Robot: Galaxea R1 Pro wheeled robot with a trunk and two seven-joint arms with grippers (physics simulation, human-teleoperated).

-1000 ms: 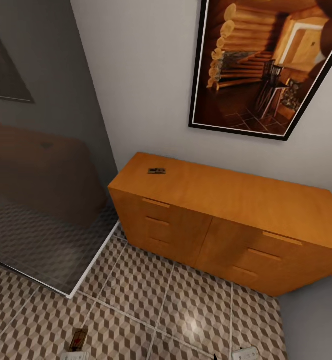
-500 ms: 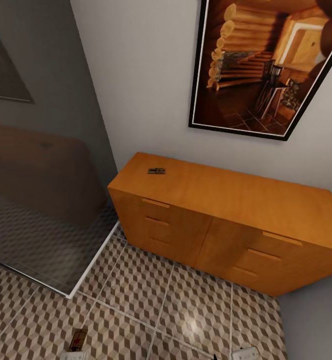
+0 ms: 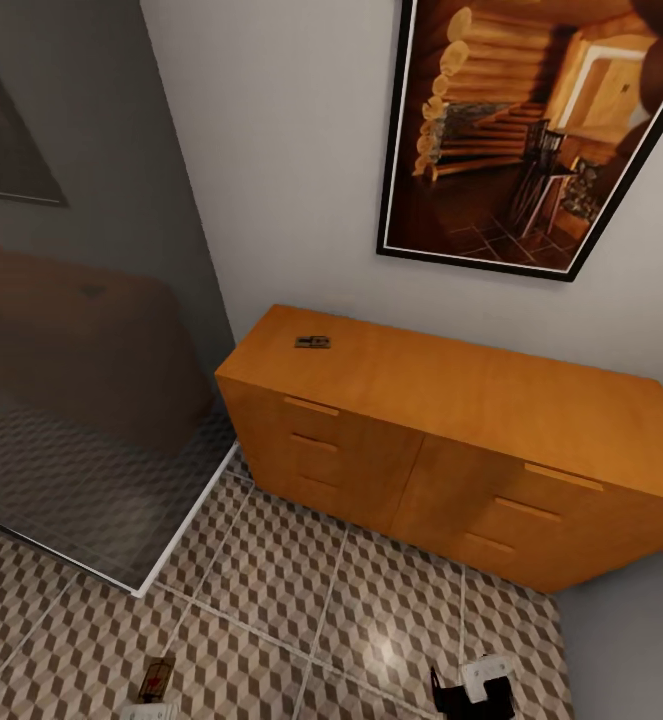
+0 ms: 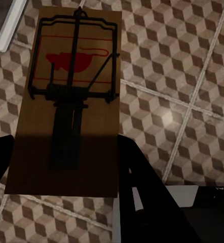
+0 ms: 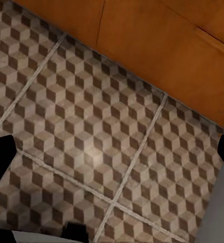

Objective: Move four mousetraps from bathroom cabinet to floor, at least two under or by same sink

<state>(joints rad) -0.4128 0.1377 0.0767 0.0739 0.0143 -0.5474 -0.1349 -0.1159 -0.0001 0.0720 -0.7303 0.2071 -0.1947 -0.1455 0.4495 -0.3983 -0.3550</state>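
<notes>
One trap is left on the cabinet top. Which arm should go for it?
Right, I'd judge. The right end effector is open and empty above the floor, while the left end effector grips a mousetrap. The remaining trap lies near the cabinet's left end, a longer reach.

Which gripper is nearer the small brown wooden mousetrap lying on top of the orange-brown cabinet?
Left, only narrowly. The mousetrap on the cabinet lies far up; the left gripper, holding another mousetrap, sits below it, the right gripper lower right.
</notes>
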